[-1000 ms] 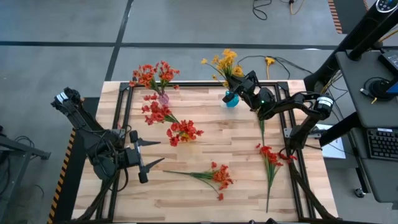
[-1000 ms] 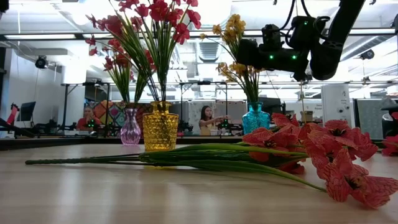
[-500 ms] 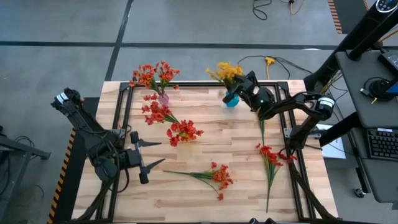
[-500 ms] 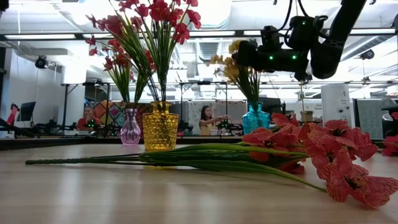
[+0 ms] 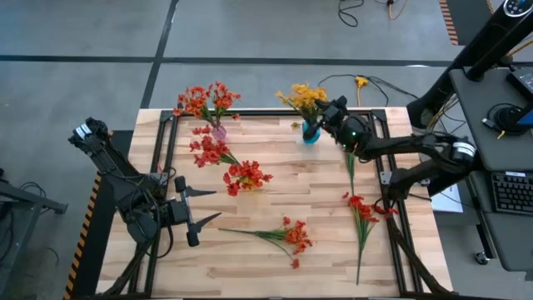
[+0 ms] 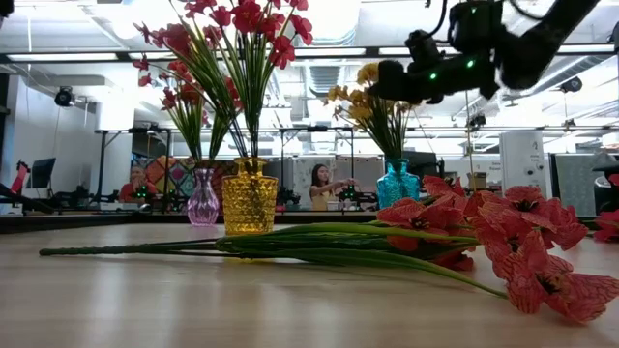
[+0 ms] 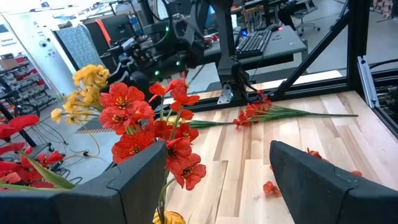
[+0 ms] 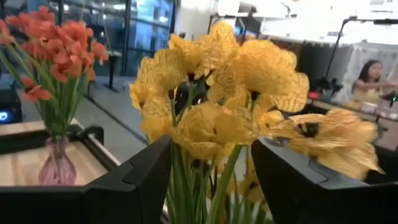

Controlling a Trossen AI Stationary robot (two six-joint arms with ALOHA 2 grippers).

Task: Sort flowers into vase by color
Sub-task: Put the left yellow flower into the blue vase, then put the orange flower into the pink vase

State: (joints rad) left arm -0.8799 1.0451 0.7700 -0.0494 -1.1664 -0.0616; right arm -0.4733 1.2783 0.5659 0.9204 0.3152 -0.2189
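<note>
the right gripper [image 5: 329,113] hovers at the yellow flower sprigs [image 5: 303,97] standing in the small blue glass vase [image 5: 311,133] at the far edge of the wooden worktop [image 5: 275,200]; its fingers [image 8: 134,180] are released, spread either side of the stems. the left gripper [image 5: 200,217] waits over the near-left worktop, fingers apart. red-orange flower sprigs [image 5: 287,236] lie loose on the worktop.

A robotics lab is showing here; people [image 6: 324,187] are sitting at desks behind the wooden table [image 5: 275,192]; a keyboard [image 5: 510,192] is lying beside it; ceiling lights are glowing overhead.
</note>
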